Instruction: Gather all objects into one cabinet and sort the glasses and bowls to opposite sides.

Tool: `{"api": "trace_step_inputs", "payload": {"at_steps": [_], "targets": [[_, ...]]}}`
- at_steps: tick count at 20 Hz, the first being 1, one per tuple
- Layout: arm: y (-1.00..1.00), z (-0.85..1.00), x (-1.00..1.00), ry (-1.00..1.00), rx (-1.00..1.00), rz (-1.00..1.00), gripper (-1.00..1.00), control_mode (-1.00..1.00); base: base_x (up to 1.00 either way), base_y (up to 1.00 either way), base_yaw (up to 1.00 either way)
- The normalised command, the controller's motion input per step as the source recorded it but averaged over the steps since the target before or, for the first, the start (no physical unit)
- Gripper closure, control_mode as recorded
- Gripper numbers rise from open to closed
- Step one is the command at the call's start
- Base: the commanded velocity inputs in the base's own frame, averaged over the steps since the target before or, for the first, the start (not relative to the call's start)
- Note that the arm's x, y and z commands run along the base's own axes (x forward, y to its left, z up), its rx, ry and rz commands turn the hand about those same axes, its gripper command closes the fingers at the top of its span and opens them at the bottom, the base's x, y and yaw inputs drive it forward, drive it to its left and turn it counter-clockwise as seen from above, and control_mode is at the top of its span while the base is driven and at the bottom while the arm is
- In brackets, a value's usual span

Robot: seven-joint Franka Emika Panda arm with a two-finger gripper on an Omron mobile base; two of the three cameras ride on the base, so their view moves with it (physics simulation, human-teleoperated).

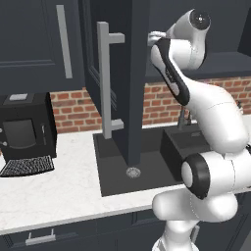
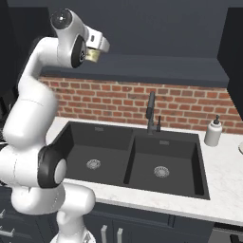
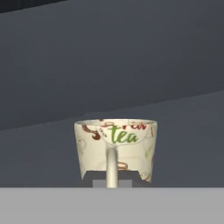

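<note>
mug: cream tea mug (image 3: 116,148), "tea" printed in green, handle facing the hand camera. In the right base view I see a beige bit of it (image 2: 93,56) right at the hand, up by the underside of the wall cabinets.

gripper: gripper (image 2: 97,53) is clenched. The mug handle runs straight down into the spot where the fingertips sit in the hand view, so I judge it is pinching the mug by the handle; the pads themselves I cannot make out.

landmark: open cabinet door (image 1: 125,83) with the long pale bar handle (image 1: 104,81), swung out over the sink (image 2: 137,159).

where the mug is: just to the right of that door's edge, raised high, well above the sink basin.

key relation: mug lies dead ahead of the hand, upright, its axis vertical, rim level. Beyond it I see dark grey flat surfaces; I read that as cabinet interior or shelf, not sure which.

step: my guess is carry or placement of this mug into the cabinet.

next move needs: keep the mug upright, push forward past the door edge, set it on the mug side.

risk: thin handle pinch, mug could swing.

other: black coffee machine (image 1: 25,132) left of the door on the counter; soap bottle (image 2: 213,131) right of the sink.
</note>
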Motion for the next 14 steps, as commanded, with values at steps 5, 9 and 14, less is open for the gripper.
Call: {"api": "trace_step_inputs", "payload": {"at_steps": [5,9,14], "targets": [[0.00,0.00,-1.00,-0.03,0.00,0.09,1.00,-1.00,0.00,0.00,0.00],[0.00,0.24,-1.00,-0.08,0.00,0.08,1.00,-1.00,0.00,0.00,0.00],[0.00,0.18,-1.00,-0.05,0.00,0.04,1.00,-1.00,0.00,0.00,0.00]]}}
